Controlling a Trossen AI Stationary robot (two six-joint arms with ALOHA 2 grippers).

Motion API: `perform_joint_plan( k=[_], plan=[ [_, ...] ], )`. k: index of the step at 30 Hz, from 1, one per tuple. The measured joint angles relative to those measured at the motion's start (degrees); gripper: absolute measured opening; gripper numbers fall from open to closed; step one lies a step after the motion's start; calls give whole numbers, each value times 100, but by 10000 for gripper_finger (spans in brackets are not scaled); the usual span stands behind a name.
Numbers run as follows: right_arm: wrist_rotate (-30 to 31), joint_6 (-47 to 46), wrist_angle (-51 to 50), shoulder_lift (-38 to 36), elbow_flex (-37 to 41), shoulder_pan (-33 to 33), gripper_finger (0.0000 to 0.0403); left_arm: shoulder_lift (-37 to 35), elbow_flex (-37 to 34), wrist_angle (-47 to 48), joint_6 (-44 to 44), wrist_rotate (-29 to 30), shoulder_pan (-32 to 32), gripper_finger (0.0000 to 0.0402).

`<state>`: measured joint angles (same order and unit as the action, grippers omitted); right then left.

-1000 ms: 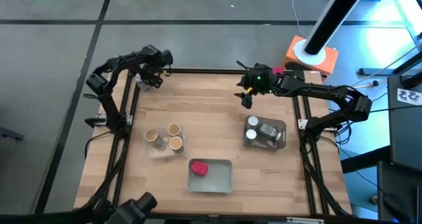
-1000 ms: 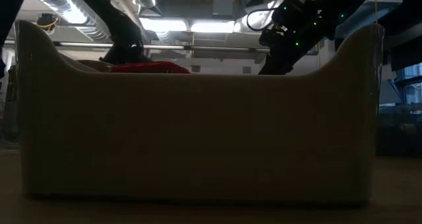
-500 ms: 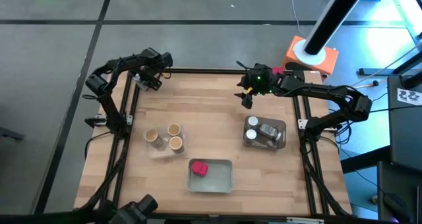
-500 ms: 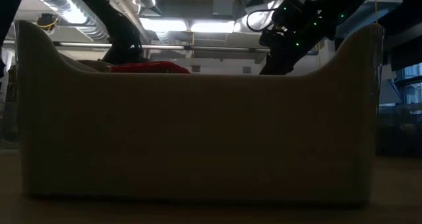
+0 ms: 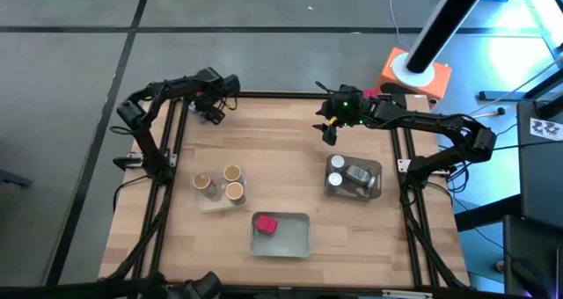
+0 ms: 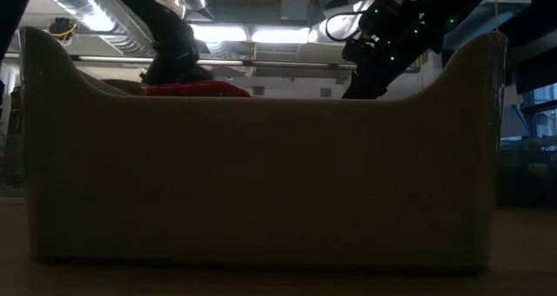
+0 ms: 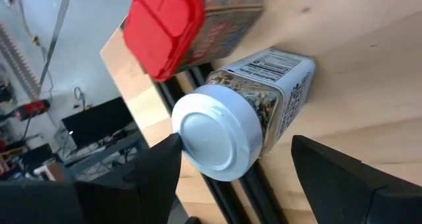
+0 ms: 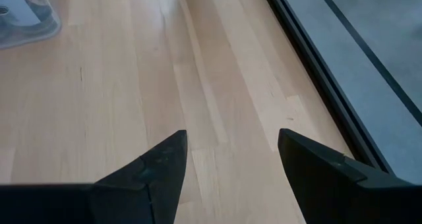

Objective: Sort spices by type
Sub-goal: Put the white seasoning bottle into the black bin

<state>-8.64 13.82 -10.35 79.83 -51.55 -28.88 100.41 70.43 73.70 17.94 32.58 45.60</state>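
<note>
On the wooden surface (image 5: pixel 281 158) stand three shallow trays; an orange box (image 5: pixel 415 77) is at 1 o'clock.

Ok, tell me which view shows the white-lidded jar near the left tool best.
The left wrist view: the white-lidded jar fills the frame, standing upright beside a red-lidded container. The high view hides it under the left tool. The low view and right wrist view don't show it.

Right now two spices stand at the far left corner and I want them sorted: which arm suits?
Left. Its claw is open right at the white-lidded jar and red-lidded container; the right claw faces bare wood.
</note>
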Motion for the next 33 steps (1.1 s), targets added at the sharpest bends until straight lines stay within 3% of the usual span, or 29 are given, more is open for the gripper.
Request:
perform_joint_plan(
  k=[12, 17, 22, 33],
  plan=[
    [0, 0, -4, 0, 0, -2, 239, -231, 433, 300, -61, -81, -375, 265],
    [0, 0, -5, 0, 0, -2, 239, -486, 408, 155, -84, -204, -68, 265],
    [0, -2, -19, 0, 0, -2, 239, -530, 191, -534, -577, -1029, 244, 265],
    [0, -2, -26, 0, 0, -2, 239, -539, -165, -826, -779, -1112, 447, 265]
  ],
)
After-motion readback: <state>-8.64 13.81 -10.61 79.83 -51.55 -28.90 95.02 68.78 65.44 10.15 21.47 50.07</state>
